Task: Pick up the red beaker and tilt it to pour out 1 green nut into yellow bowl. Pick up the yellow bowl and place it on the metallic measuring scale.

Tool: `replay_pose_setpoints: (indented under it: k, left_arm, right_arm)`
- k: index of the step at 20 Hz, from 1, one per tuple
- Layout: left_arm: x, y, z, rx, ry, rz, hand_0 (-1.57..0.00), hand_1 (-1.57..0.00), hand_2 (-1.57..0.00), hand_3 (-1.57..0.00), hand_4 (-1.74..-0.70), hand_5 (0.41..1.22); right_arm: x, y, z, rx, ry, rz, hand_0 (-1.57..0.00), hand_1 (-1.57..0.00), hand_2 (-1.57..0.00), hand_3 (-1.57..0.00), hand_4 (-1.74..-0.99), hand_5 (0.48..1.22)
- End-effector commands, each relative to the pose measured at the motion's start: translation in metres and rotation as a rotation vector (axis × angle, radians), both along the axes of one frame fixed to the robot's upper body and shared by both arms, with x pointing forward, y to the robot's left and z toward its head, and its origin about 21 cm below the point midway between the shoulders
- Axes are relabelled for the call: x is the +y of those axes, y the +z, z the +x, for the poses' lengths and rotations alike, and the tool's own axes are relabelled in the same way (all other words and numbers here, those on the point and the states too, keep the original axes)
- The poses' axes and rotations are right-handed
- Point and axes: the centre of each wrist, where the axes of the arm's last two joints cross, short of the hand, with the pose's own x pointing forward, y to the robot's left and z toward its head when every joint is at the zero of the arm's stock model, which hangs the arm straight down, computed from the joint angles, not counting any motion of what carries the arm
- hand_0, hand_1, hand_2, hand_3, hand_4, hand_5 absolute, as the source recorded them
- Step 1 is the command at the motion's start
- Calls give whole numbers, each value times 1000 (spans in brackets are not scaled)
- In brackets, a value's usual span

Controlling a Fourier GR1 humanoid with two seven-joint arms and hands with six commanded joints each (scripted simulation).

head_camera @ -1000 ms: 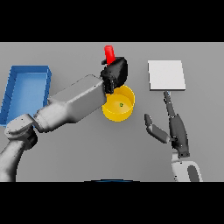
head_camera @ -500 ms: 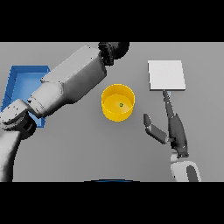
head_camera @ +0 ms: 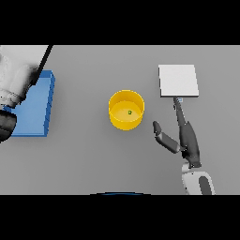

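**Pour done, beaker gone from view: the bowl is yours to lift**

Head view: your left arm has swung away to the 9 to 10 o'clock edge of the picture, over the flat blue tray (head_camera: 33,110). A second ago it was stretched across the middle with the red beaker held above the bowl. Now only its white and grey forearm shows; the left hand is out of frame, so you cannot tell from here what it is doing. The red beaker is out of sight too.

The round yellow bowl (head_camera: 126,109) stands upright at the centre of the grey worktop (head_camera: 93,159), with one small green nut (head_camera: 130,112) lying inside it. I judge the pouring step complete.

Your right hand (head_camera: 183,136) has drifted slightly to the left. It rests at 4 o'clock of the bowl, fingers straight and relaxed, thumb spread towards the bowl, grasping nothing. One fingertip reaches the near edge of the square, pale metallic measuring scale (head_camera: 178,80), which lies at 2 o'clock of the bowl, apart from it.

Next you will likely bring the right hand to the bowl's rim.
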Motion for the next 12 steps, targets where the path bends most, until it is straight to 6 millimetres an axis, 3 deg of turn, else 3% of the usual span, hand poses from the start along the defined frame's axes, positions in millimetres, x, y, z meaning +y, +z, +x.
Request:
replay_pose_setpoints:
  k: [1, 6, 7, 12]
  left_arm:
    - [21, 1, 2, -2, 52, -88, -1571, -1571, -1571, -1448, -1738, 1221]
    - [119, -25, 2, -50, 315, -495, -1571, -1571, -1571, -1417, -1740, 1221]
    - [137, -38, 0, -59, 378, -544, -1571, -1571, -1571, -1412, -1740, 1221]
    - [191, -92, -19, -89, 581, -878, -1571, -1571, -1571, -1459, -1741, 1221]
  right_arm:
    - [2, 0, -1, -4, 10, 10, 1, 1, 1, 1, -1006, 669]
    - [4, 1, 2, -1, 14, 24, 1, 1, 1, 1, -1023, 654]
    - [2, 2, 3, -1, 11, 11, 1, 1, 1, 1, -1034, 655]
    - [2, -1, 0, 3, 5, -10, 1, 1, 1, 1, -1048, 652]
